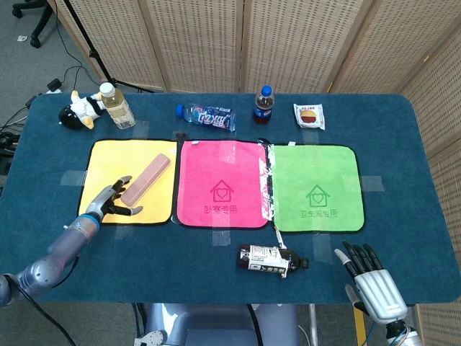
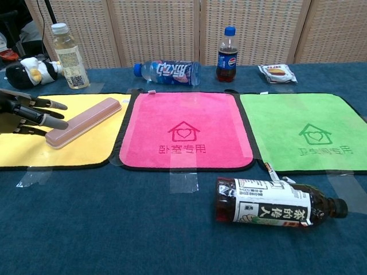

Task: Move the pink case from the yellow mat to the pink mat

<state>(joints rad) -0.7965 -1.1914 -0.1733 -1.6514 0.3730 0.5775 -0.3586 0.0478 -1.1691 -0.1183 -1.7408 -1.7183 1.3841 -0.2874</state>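
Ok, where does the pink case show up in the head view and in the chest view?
Head view: pink case lies diagonally on the yellow mat, left of centre, left hand at its near end.
Chest view: pink case at far left on that mat.
Shared landmark: the pink mat just beside it.

long pink case (image 1: 146,180) (image 2: 84,121), flat, diagonal on yellow mat (image 1: 108,166) (image 2: 57,152)
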